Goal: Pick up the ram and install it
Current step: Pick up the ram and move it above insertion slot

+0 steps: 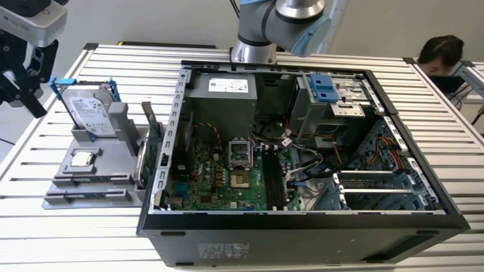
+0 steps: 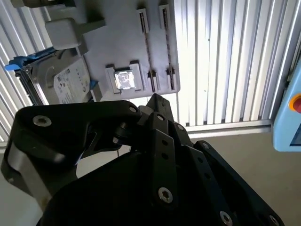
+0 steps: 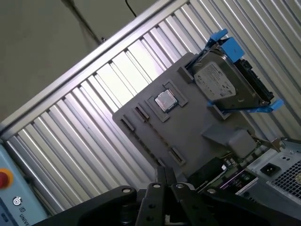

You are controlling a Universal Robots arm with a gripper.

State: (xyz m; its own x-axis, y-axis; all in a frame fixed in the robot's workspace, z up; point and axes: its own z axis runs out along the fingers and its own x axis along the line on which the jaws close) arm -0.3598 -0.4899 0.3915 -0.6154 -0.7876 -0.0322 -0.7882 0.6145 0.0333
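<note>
Exterior view, from its left: the gripper [image 1: 24,102] hangs above the slatted table [image 1: 45,238], just outside the grey holder [image 1: 106,167] and well apart from the case [image 1: 302,229]. In both wrist views its fingertips [image 3: 159,176] are drawn together with nothing seen between them. The holder carries a hard drive [image 1: 89,110] standing on edge in blue rails and a processor [image 1: 83,158] lying flat. At the holder's far edge, beside the case wall, stands a large green card [image 1: 153,133]. The two thin dark strips at the holder's near edge look to be the ram [image 1: 140,170], though I cannot tell for sure. Inside the open case lies the motherboard [image 1: 226,181], with long black slots [image 1: 274,181]. A person [image 1: 441,54] sits at the exterior view's far right.
</note>
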